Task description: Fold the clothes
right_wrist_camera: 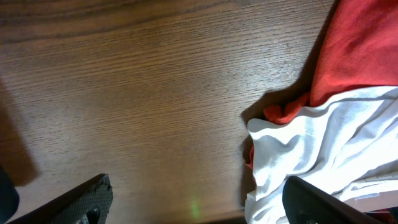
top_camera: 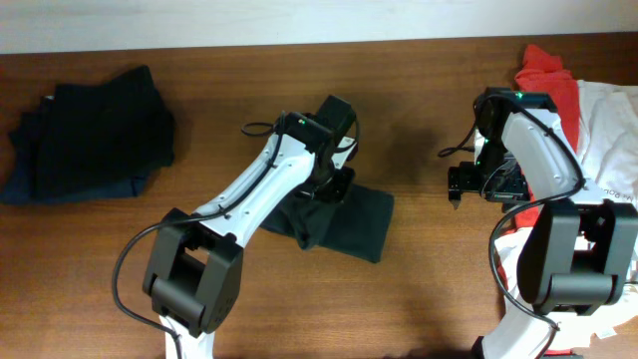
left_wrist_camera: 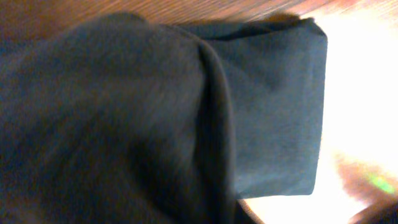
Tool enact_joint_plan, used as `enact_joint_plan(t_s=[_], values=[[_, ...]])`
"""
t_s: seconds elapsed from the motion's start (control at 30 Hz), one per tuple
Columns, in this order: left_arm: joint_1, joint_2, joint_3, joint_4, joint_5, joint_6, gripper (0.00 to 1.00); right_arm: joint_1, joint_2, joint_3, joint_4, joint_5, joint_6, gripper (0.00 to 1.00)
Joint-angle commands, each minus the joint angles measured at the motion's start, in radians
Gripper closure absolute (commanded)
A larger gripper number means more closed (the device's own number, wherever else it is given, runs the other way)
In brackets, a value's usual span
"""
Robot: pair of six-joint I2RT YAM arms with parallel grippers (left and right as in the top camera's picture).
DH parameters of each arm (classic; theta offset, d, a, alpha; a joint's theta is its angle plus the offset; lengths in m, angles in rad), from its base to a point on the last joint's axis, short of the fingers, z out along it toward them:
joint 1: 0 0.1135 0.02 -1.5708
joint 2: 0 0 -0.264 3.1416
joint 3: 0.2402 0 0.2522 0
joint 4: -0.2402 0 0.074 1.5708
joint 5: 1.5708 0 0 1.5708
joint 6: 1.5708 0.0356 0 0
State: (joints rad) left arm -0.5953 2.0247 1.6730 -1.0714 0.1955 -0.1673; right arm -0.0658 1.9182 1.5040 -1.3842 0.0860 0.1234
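A dark folded garment (top_camera: 351,224) lies at the table's middle. My left gripper (top_camera: 327,184) sits on its upper left part, where the cloth is drawn up to it. In the left wrist view the dark garment (left_wrist_camera: 124,112) covers the left and middle of the frame and hides the jaws; a fold ridge runs down to where they are, and they are slightly open and opening. My right gripper (top_camera: 477,184) is open and empty over bare wood, its fingers (right_wrist_camera: 199,205) spread wide, next to a white garment (right_wrist_camera: 323,143) and a red garment (right_wrist_camera: 360,50).
A stack of dark folded clothes (top_camera: 90,135) sits at the far left. The red garment (top_camera: 548,75) and white garment (top_camera: 608,130) are heaped at the right edge. The wooden table (top_camera: 419,269) runs under everything.
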Motion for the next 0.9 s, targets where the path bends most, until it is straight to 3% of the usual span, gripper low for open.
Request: enact_joint_plan(t_s=[0.0, 0.13, 0.23, 0.3, 0.4, 0.47, 0.57, 0.67, 0.77, 0.87], values=[[-0.018, 0.014, 0.014, 0.031, 0.188, -0.005, 0.58, 0.0, 0.003, -0.002, -0.003, 0.0, -0.003, 0.1], [-0.024, 0.013, 0.015, 0.166, 0.778, 0.069, 0.53, 0.0, 0.003, -0.002, 0.001, -0.003, -0.003, 0.07], [0.013, 0.013, 0.015, 0.171, 0.883, 0.091, 0.53, 0.0, 0.003, -0.002, 0.0, -0.003, -0.004, 0.06], [0.089, -0.001, 0.015, 0.158, 0.881, 0.136, 0.53, 0.0, 0.003, -0.002, 0.0, -0.03, -0.019, 0.06], [0.22, -0.038, 0.015, 0.156, 0.817, 0.146, 0.53, 0.001, 0.003, -0.002, 0.0, -0.249, -0.144, 0.05], [0.346, -0.06, 0.015, 0.128, 0.677, 0.146, 0.53, 0.021, 0.003, -0.002, -0.015, -0.568, -0.295, 0.05], [0.445, -0.061, 0.014, 0.046, 0.483, 0.145, 0.53, 0.075, 0.003, -0.002, -0.022, -0.756, -0.378, 0.06], [0.541, -0.061, 0.014, -0.074, 0.269, 0.145, 0.5, 0.2, 0.003, -0.002, -0.009, -0.786, -0.369, 0.06], [0.592, -0.061, 0.014, -0.098, 0.203, 0.145, 0.42, 0.301, 0.003, -0.002, 0.065, -0.783, -0.268, 0.06], [0.642, -0.061, 0.014, -0.1, 0.203, 0.145, 0.41, 0.4, 0.003, -0.002, 0.186, -0.756, -0.079, 0.06]])
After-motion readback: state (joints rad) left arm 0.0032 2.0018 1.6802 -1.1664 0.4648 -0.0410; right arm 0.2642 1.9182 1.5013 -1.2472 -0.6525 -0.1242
